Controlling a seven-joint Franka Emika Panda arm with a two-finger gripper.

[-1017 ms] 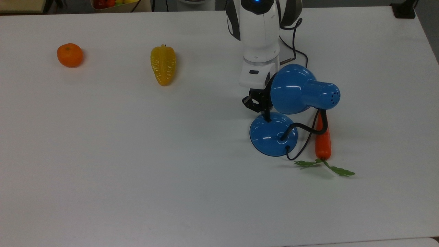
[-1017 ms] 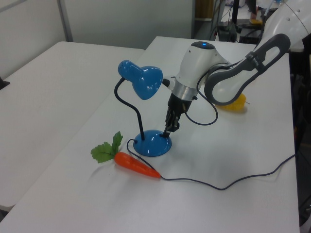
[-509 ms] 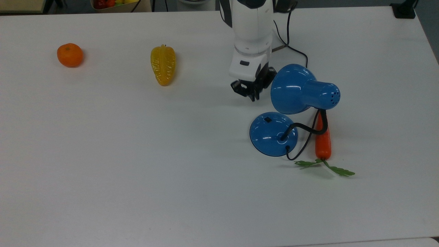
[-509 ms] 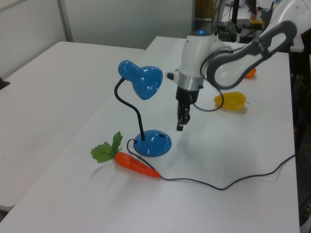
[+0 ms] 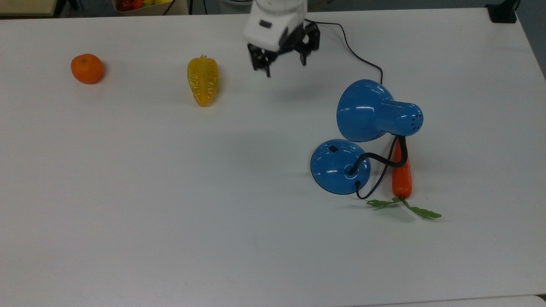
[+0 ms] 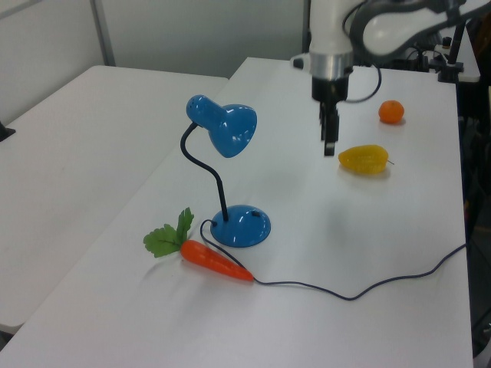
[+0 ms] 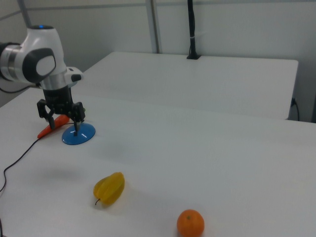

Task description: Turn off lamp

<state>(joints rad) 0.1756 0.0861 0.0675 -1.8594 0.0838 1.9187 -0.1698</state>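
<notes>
A white counter (image 5: 170, 213) seen from above, described from the top view's left to the top view's right. Near the far left corner sits a small round orange fruit (image 5: 87, 68). Further right along the far edge lies a yellow ridged fruit (image 5: 203, 81), shaped like a starfruit, with its long side pointing toward the near edge. Next comes the robot's gripper (image 5: 284, 64), white with black fingers, hanging above the counter close to the far edge and pointing downward. Its two fingers are spread wide apart and hold nothing. It is well apart from the lamp. A thin dark cord (image 5: 358, 55) runs across the counter from under the gripper toward the lamp. The lamp (image 5: 341, 167) stands in the right half of the counter, about midway between the far and near edges. Its glossy blue domed base rests flat, with a small black switch (image 5: 332, 149) on the side of the dome nearest the far edge. A black bendable neck (image 5: 379, 160) curves up to a blue bell-shaped shade (image 5: 373, 111) above the base. In the left view, the lamp (image 6: 241, 226) stands upright and the shade opens downward and toward the gripper (image 6: 330, 142). Just beside the base, on the top view's right, lies an orange carrot (image 5: 402, 177) with green leaves (image 5: 405, 208) pointing toward the near edge.
</notes>
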